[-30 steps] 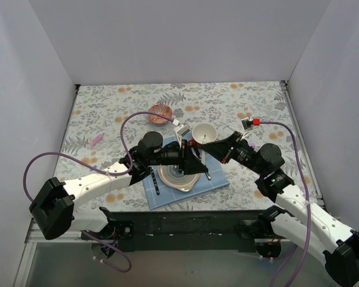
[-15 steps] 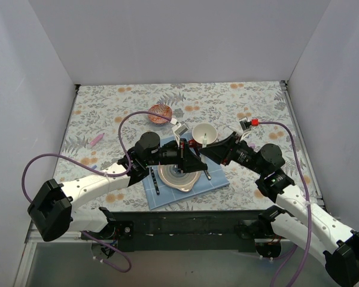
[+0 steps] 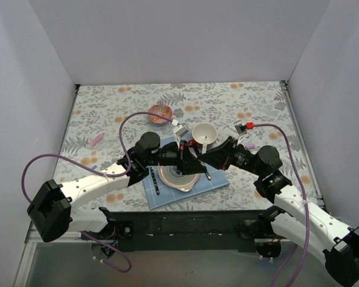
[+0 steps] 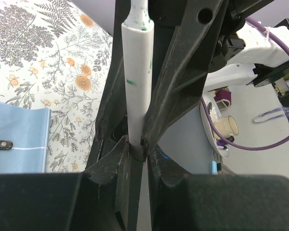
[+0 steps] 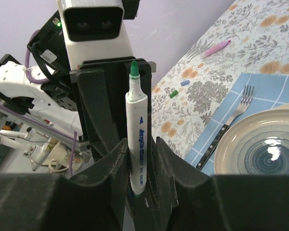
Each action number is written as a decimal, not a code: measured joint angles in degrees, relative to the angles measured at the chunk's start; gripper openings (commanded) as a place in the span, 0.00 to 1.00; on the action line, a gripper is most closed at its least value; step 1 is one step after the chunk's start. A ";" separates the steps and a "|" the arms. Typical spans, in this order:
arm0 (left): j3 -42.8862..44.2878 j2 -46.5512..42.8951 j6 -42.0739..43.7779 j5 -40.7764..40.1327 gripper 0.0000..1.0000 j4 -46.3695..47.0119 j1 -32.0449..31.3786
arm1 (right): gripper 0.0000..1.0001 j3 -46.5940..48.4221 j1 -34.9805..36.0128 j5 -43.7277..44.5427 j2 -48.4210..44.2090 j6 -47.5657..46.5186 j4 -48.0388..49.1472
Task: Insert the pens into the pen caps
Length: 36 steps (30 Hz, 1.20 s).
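Note:
A white pen with a green tip (image 5: 136,139) stands upright, tip up, over the plate. My right gripper (image 5: 139,142) is part open around its lower barrel. My left gripper (image 4: 139,144) faces it, and its fingertips close on the same pen (image 4: 137,86) at the bottom end. In the top view the left gripper (image 3: 190,160) and right gripper (image 3: 203,156) meet nose to nose, with the pen showing between them. A pink pen (image 3: 96,140) lies far left, also in the right wrist view (image 5: 216,47). A green cap (image 5: 173,94) and a bluish cap (image 5: 184,83) lie on the cloth.
A plate (image 3: 178,179) sits on a blue mat (image 3: 161,198) under the grippers, with a dark-handled fork (image 5: 226,130) on its left and a knife (image 3: 207,173) on its right. A white cup (image 3: 204,133) and a brown bowl (image 3: 160,113) stand behind. A small purple piece (image 3: 249,145) lies by the right arm.
My right gripper has moved slightly toward the front. The left arm has hardly moved.

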 measured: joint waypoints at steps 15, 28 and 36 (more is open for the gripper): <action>0.13 -5.95 -2.23 -17.14 0.83 -13.60 -0.15 | 0.01 -2.21 1.09 4.68 -4.04 -1.44 -5.20; -3.48 -22.40 -33.18 -55.76 0.77 -51.74 48.87 | 0.01 7.96 0.98 15.08 -4.85 -8.57 -22.45; 0.22 -11.89 -37.03 -58.71 0.68 -65.37 63.65 | 0.01 8.07 0.98 15.08 -3.74 -9.38 -28.98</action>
